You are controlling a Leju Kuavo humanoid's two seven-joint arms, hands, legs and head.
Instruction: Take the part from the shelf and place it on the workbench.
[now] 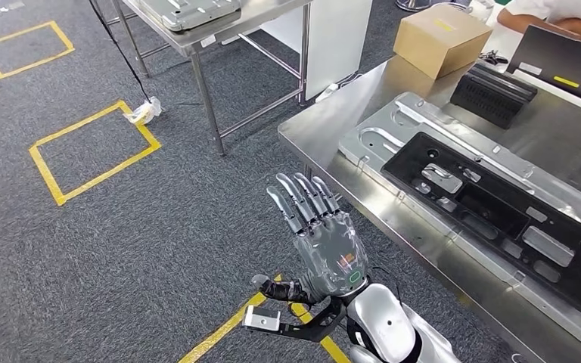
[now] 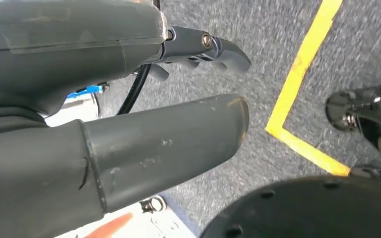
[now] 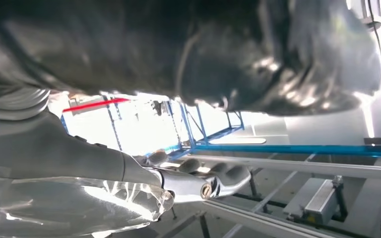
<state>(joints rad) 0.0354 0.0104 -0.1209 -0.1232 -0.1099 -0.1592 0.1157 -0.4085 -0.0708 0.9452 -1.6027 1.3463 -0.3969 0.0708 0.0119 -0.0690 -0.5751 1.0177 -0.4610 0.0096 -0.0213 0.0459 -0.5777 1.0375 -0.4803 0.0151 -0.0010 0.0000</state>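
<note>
My right hand (image 1: 324, 240) hangs over the grey carpet (image 1: 121, 249), just off the near edge of the workbench (image 1: 325, 125); its back faces up, the fingers (image 1: 302, 198) are straight and lie close side by side, the thumb juts out to the side, and nothing is in them. My left hand (image 2: 129, 124) hangs low over the carpet beside a yellow tape line (image 2: 302, 74); thumb and fingers are stretched out, holding nothing. The part (image 1: 492, 198), a silver plate carrying a black frame, lies flat on the bench along its near edge, one end near the near-left corner; it is apart from my right hand. A cardboard box (image 1: 440, 38) and a black ribbed block (image 1: 492, 92) sit towards the far edge.
</note>
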